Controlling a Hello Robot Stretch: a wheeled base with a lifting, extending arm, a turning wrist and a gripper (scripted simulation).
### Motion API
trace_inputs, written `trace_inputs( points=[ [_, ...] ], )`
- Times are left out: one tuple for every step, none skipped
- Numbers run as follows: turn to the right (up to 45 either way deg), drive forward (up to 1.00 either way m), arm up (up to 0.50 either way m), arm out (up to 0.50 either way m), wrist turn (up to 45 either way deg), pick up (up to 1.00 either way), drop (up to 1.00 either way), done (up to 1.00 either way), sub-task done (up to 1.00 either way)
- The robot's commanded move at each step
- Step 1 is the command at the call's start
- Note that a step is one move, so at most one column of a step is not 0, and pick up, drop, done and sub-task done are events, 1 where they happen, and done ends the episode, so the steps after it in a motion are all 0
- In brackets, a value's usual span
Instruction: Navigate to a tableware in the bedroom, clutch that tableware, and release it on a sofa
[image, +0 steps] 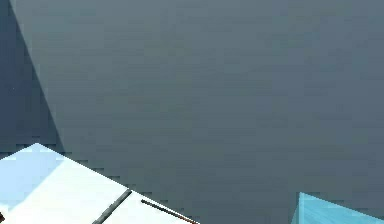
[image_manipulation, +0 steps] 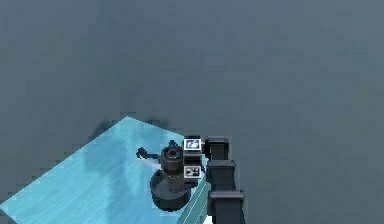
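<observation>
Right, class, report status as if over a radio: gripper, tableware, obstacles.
Gripper at pale blue surface; cannot tell whether it holds anything. Dark round thing just below it in the picture, possibly the tableware. Grey wall beyond.

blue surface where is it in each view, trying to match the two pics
Forward view: the blue surface fills the bottom right corner.
Arm side view: the blue surface spreads across the lower left.
Shared landmark: the grey wall rises behind it in both views.
</observation>
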Motion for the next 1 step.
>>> trace_inputs(
  points=[
    [0.0, 0.00, -0.30, 0.00, 0.0, 0.00, 0.00, 0.00, 0.00]
  ],
)
